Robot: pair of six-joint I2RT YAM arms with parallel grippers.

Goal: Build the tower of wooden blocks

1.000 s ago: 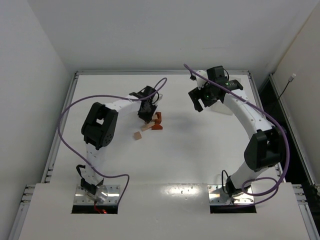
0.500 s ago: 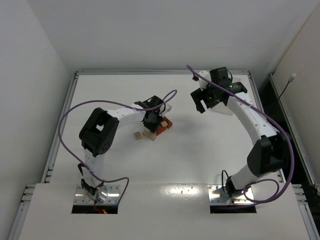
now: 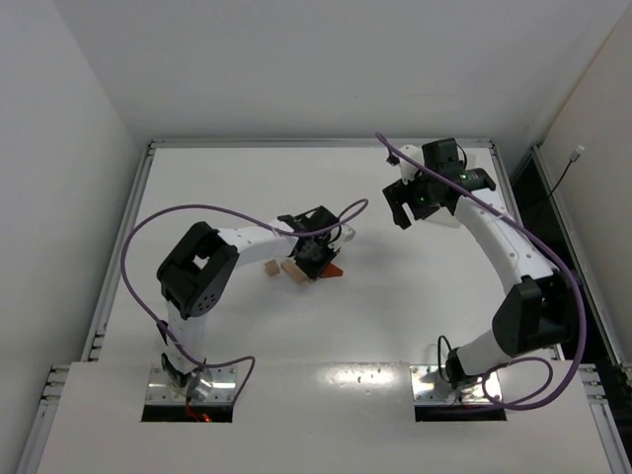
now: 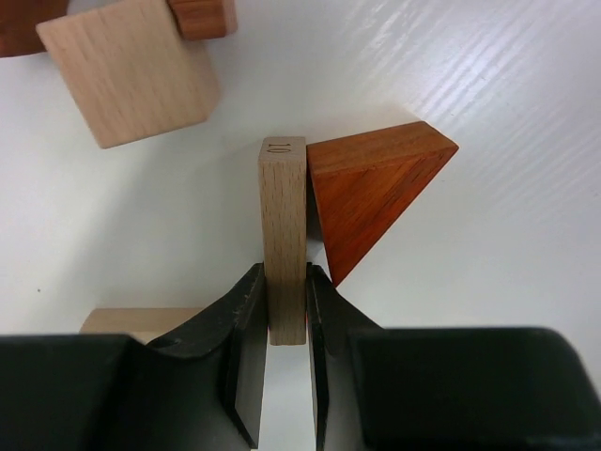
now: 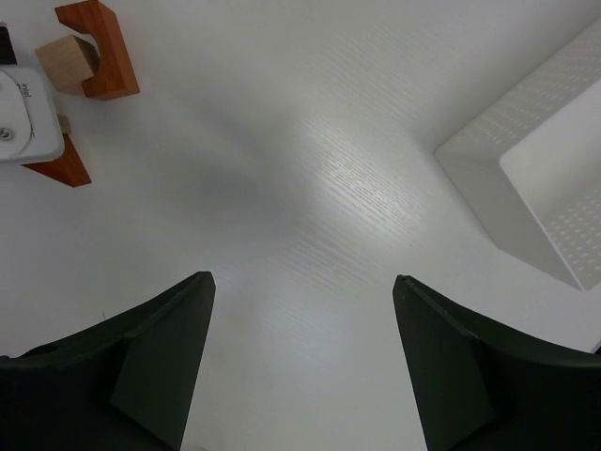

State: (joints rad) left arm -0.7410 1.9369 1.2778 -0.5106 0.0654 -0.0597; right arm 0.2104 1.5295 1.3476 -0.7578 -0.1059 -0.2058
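No stacked tower shows; the wood blocks lie loose on the white table. My left gripper is shut on a thin light tan plank that points away from the jaws. A reddish-brown triangular wedge lies against the plank's right side. A tan cube and reddish-brown pieces lie beyond it. In the top view the left gripper is over the wedge and tan blocks. My right gripper is open and empty above bare table, far right of the blocks.
A white perforated tray sits to the right of the right gripper. A reddish-brown angled block with a tan cube shows at the top left of the right wrist view. Another tan block lies by the left finger.
My left gripper has moved right and toward the near edge, and the blocks around it have shifted with it. My right gripper has drifted slightly right, still open.
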